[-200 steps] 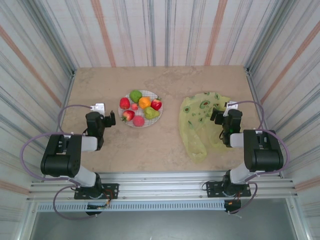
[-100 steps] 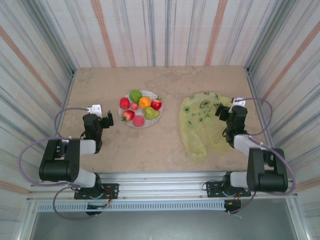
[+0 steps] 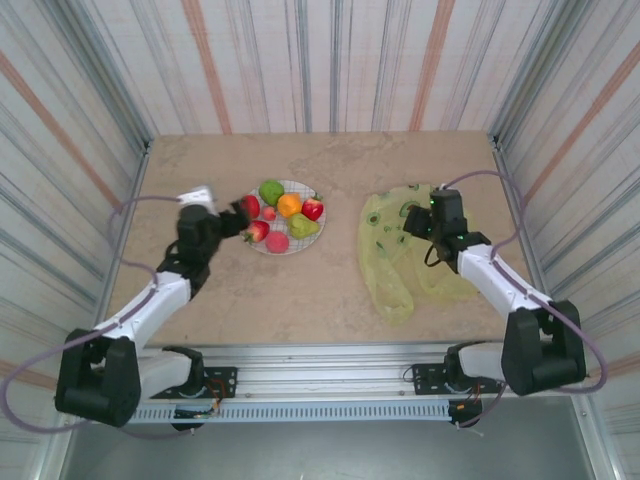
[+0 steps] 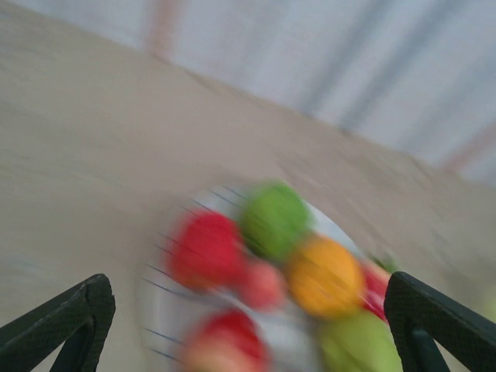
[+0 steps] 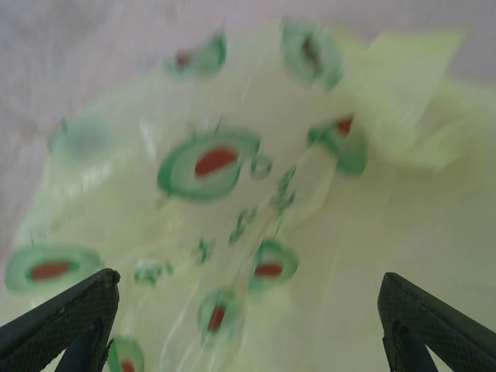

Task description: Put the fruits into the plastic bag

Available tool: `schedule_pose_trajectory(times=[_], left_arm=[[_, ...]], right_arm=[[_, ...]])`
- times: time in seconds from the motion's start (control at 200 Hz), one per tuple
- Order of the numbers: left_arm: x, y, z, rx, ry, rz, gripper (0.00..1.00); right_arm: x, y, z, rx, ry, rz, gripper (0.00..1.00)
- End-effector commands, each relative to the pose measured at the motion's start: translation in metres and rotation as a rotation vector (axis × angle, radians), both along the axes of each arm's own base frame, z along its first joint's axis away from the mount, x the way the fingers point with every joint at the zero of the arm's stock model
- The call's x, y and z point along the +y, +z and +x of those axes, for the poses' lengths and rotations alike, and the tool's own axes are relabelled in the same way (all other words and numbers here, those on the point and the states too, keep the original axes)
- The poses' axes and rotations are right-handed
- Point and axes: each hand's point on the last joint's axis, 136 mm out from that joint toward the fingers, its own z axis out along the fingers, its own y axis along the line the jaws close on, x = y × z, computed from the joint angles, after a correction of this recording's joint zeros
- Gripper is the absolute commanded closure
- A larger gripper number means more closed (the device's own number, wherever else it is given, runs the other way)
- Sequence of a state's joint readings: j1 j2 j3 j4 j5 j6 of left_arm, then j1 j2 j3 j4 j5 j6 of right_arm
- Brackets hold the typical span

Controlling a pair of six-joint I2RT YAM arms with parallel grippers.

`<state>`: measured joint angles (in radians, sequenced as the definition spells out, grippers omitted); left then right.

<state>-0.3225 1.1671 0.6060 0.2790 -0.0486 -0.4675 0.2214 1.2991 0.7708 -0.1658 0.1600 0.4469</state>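
Note:
The fruits lie together on a round white plate (image 3: 262,243): a green apple (image 3: 270,191), an orange (image 3: 289,205), a red apple (image 3: 313,209), a green pear (image 3: 302,227), two more red fruits, a small pink one and a pink peach (image 3: 277,241). My left gripper (image 3: 238,222) is open at the plate's left rim, its dark fingers (image 4: 62,322) wide apart with the blurred fruits (image 4: 275,221) ahead. The yellow-green plastic bag (image 3: 400,250) lies flat on the right. My right gripper (image 3: 415,222) hangs open over the bag (image 5: 256,217), nothing between its fingers (image 5: 58,322).
The tan tabletop (image 3: 320,165) is bordered by striped walls on three sides. A metal rail (image 3: 320,360) runs along the near edge, where both arm bases stand. Bare table lies between plate and bag.
Both arms have stretched forward from their folded poses. The left gripper moved right to the plate's rim; the right gripper moved left and out over the bag.

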Motion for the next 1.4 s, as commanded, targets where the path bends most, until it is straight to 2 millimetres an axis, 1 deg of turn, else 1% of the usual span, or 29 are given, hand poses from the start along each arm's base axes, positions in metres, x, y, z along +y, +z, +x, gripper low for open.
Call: schedule_pose_trajectory(times=[0.0,0.045,0.135,0.14,0.155,0.266,0.336,0.401,0.471,0.516,0.611,0.671,0.751,0.756,0.787,0.812,0.837,0.852,0.857,0.872,0.892,0.897,0.927,0.997,1.042,1.142,1.232,1.328,1.393], left_arm=[[-0.079,-0.016,-0.032,0.151,-0.207,-0.018,0.06],[-0.110,-0.019,-0.043,0.178,-0.293,-0.016,0.06],[-0.169,-0.030,-0.067,0.247,-0.458,-0.009,0.05],[-0.175,-0.034,-0.070,0.257,-0.473,-0.003,0.05],[-0.182,-0.033,-0.073,0.262,-0.493,-0.003,0.04],[-0.241,-0.056,-0.099,0.357,-0.655,0.017,0.01],[-0.270,-0.071,-0.112,0.423,-0.735,0.017,0.01],[-0.291,-0.086,-0.122,0.483,-0.792,0.003,0.01],[-0.309,-0.100,-0.131,0.535,-0.843,0.002,0.02],[-0.316,-0.107,-0.133,0.561,-0.859,0.015,0.05],[-0.322,-0.115,-0.131,0.575,-0.878,0.033,0.10],[-0.323,-0.124,-0.128,0.594,-0.881,0.053,0.16],[-0.323,-0.136,-0.125,0.631,-0.892,0.036,0.33],[-0.323,-0.137,-0.124,0.634,-0.891,0.035,0.35],[-0.322,-0.140,-0.123,0.646,-0.894,0.014,0.42],[-0.322,-0.141,-0.121,0.648,-0.899,-0.006,0.45],[-0.320,-0.141,-0.119,0.651,-0.899,-0.020,0.52],[-0.320,-0.140,-0.117,0.646,-0.900,-0.028,0.54],[-0.320,-0.140,-0.117,0.647,-0.901,-0.030,0.57],[-0.319,-0.138,-0.115,0.641,-0.903,-0.035,0.59],[-0.318,-0.136,-0.112,0.633,-0.908,-0.039,0.63],[-0.318,-0.135,-0.111,0.630,-0.908,-0.041,0.66],[-0.316,-0.130,-0.108,0.613,-0.917,-0.039,0.72],[-0.312,-0.111,-0.098,0.563,-0.959,-0.045,0.91],[-0.305,-0.099,-0.089,0.539,-0.977,-0.044,0.98],[-0.282,-0.072,-0.072,0.488,-1.004,-0.044,1.00],[-0.264,-0.052,-0.065,0.450,-1.043,-0.038,1.00],[-0.252,-0.042,-0.063,0.426,-1.070,-0.002,1.00],[-0.248,-0.037,-0.060,0.414,-1.090,0.009,1.00]], right_arm=[[0.003,-0.036,-0.027,0.227,-0.012,-0.002,0.13],[0.000,-0.045,-0.029,0.267,-0.023,-0.018,0.14],[-0.006,-0.051,-0.030,0.286,-0.041,-0.037,0.15],[-0.006,-0.051,-0.030,0.287,-0.042,-0.036,0.15],[-0.007,-0.052,-0.030,0.290,-0.044,-0.037,0.15],[-0.015,-0.058,-0.034,0.319,-0.072,-0.036,0.16],[-0.021,-0.062,-0.038,0.348,-0.092,-0.021,0.16],[-0.027,-0.065,-0.042,0.356,-0.112,-0.018,0.16],[-0.031,-0.067,-0.045,0.355,-0.128,0.003,0.16],[-0.033,-0.069,-0.046,0.355,-0.136,0.025,0.17],[-0.034,-0.072,-0.046,0.354,-0.145,0.059,0.18],[-0.036,-0.073,-0.046,0.356,-0.151,0.062,0.20],[-0.040,-0.072,-0.045,0.350,-0.160,0.065,0.21],[-0.040,-0.071,-0.044,0.349,-0.160,0.065,0.21],[-0.042,-0.071,-0.044,0.348,-0.165,0.066,0.21],[-0.044,-0.070,-0.044,0.344,-0.167,0.067,0.21],[-0.046,-0.069,-0.044,0.341,-0.171,0.070,0.22],[-0.046,-0.068,-0.044,0.338,-0.171,0.072,0.22],[-0.046,-0.068,-0.044,0.337,-0.171,0.072,0.22],[-0.047,-0.067,-0.044,0.335,-0.173,0.074,0.23],[-0.047,-0.065,-0.044,0.332,-0.171,0.074,0.23],[-0.048,-0.065,-0.044,0.330,-0.172,0.074,0.23],[-0.048,-0.062,-0.044,0.323,-0.170,0.072,0.24],[-0.047,-0.052,-0.042,0.300,-0.144,0.063,0.26],[-0.043,-0.044,-0.041,0.279,-0.112,0.058,0.27],[-0.026,-0.024,-0.037,0.209,-0.029,0.032,0.28],[-0.004,-0.006,-0.035,0.145,0.073,-0.032,0.28],[0.019,0.009,-0.034,0.081,0.185,-0.113,0.26],[0.029,0.015,-0.033,0.046,0.237,-0.165,0.24]])
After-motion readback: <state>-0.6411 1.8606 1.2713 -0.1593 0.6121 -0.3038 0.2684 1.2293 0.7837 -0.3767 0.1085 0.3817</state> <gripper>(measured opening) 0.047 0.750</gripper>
